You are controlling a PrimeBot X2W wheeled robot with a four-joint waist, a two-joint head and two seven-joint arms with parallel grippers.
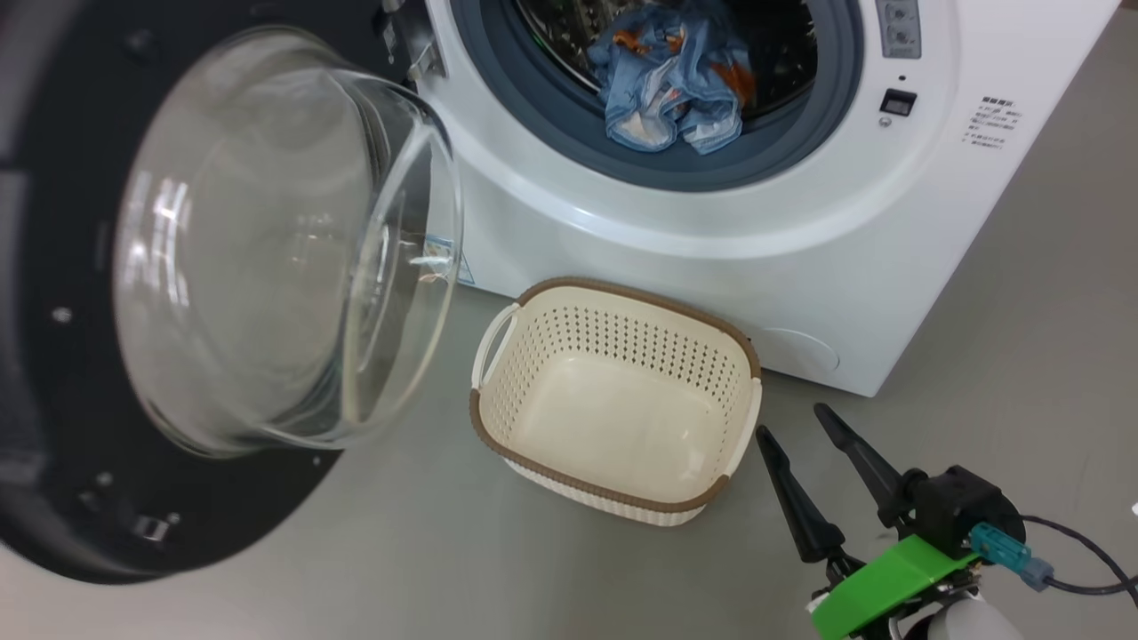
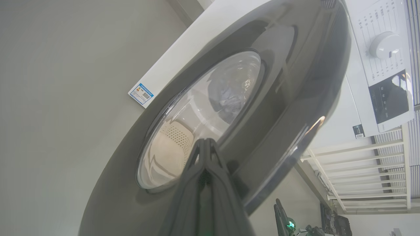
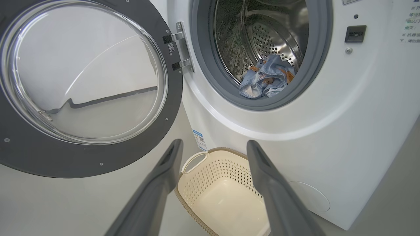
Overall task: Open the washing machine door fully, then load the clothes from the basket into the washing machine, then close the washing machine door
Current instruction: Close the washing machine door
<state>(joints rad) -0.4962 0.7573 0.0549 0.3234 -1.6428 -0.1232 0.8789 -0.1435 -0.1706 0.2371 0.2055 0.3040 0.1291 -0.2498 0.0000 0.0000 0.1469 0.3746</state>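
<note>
The large round door [image 1: 267, 249], a glossy black rim around a bulging clear glass bowl, stands swung wide on its hinge and takes up the left half of the head view. To its right, at the top of the frame, the light blue garments [image 1: 671, 84] printed with orange and brown figures lie in 1 crumpled bundle at the front of the steel drum [image 3: 272, 42]. Their lower edge reaches the grey rubber seal [image 1: 676, 173]. Below, at the frame's centre, the cream-white perforated plastic basket [image 1: 613, 298] with a brown woven-look rim sits on the grey floor [image 1: 1022, 356], just beside the foot of the big white washing machine [image 1: 676, 258]. Nothing lies in it.

By that layout, opening and loading look done, and closing the door is the 1 step left. Fabric near the seal could get pinched.

The left gripper [image 2: 205, 144], at the bottom centre of the left wrist view, has its 2 dark fingers pressed together on nothing. The tips point at the door's outer face, and whether they touch it cannot be told. The right gripper [image 1: 791, 420], at the lower right of the head view, holds its 2 fingers spread wide and empty near the basket's right side.
</note>
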